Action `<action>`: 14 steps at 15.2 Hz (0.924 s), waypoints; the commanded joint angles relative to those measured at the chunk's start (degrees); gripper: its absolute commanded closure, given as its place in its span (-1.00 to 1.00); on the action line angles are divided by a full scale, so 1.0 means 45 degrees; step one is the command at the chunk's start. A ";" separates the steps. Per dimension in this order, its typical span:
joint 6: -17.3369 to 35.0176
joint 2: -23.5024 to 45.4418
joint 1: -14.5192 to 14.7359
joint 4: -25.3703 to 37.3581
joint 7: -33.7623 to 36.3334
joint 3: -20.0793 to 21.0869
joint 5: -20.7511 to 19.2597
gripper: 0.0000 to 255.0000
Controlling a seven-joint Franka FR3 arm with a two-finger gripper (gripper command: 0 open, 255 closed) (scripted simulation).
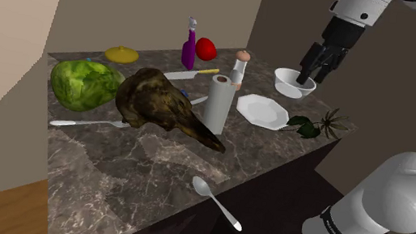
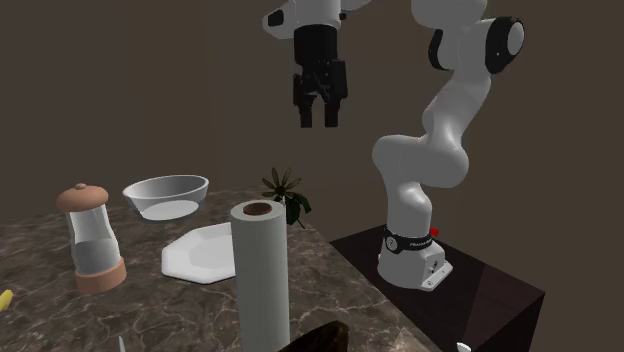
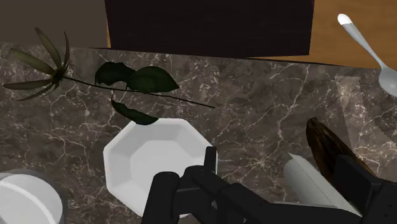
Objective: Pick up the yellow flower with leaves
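High above the counter's stand-side corner, the gripper (image 2: 319, 120) hangs from the arm, pointing down. Its two black fingers stand a little apart with nothing between them, so it is released and carries nothing.

Below it, the white plate (image 3: 153, 162) and the white bowl (image 2: 165, 195) sit side by side on the dark marbled counter (image 3: 254, 121). In the wrist view the fingers point over the plate rather than over the target.

The flower (image 3: 137, 77) lies flat on the counter beyond the plate, along the edge that faces the stand (image 2: 415, 265) and near the corner. Its petals look dark olive rather than yellow, its leaves are dark green, and its stem is thin. The gripper is well above it and apart from it, so a sideways shift toward that edge and a long descent both seem to be needed.

Several things could go wrong from here:
- The stem lies flat on the stone, so fingers closing slightly too high would meet on nothing, while going too low would drive the tips into the counter.
- One leaf seems to touch the plate's rim, though the view is too dim to be sure. A grasp there could catch or shove the plate.
- A sideways nudge could sweep the flower over the near edge.
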 commanded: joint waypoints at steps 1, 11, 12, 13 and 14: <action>0.0000 0.0000 0.0000 0.0000 0.0000 0.0000 0.0000 -1.00; 0.0414 -0.0381 0.0933 -0.2455 -0.7456 -0.3260 -0.2889 -1.00; 0.0531 -0.0280 0.1008 -0.2598 -0.8199 -0.3614 -0.3248 -1.00; 0.0667 -0.0149 0.1079 -0.2722 -0.8941 -0.3968 -0.3611 -1.00; 0.0825 0.0012 0.1145 -0.2828 -0.9685 -0.4320 -0.3973 -1.00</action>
